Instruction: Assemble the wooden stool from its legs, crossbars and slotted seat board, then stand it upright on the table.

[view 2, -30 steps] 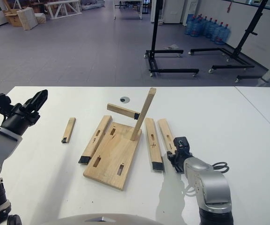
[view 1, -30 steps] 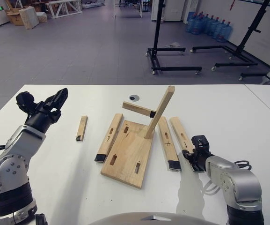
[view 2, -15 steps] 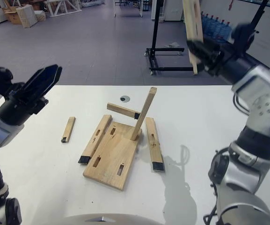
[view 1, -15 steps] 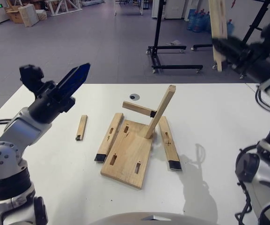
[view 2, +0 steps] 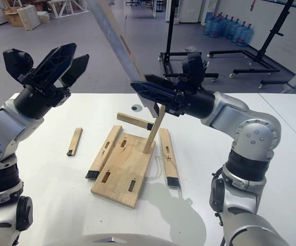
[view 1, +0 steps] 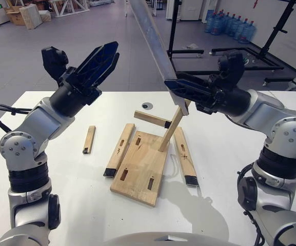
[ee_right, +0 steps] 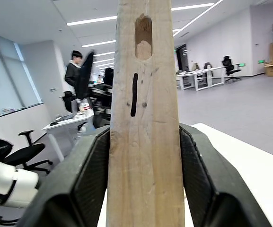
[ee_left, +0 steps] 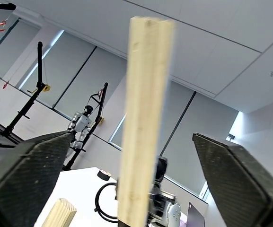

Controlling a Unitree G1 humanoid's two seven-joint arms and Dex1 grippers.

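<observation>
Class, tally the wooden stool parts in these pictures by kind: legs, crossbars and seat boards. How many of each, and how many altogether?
Legs: 4 (held leg, standing leg, left flat leg, right flat leg)
Crossbars: 2 (joined crossbar, loose crossbar)
Seat boards: 1 (seat board)
Total: 7

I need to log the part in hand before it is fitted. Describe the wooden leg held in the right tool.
The leg is a long, flat bar of pale wood, with a rounded slot cut into its face and a black pen stroke beside the slot. The right tool clamps it by its lower end, fingers on both edges. It is raised in the air above the seat board, slanting up toward the robot's left. The open left tool is near it but apart.
</observation>
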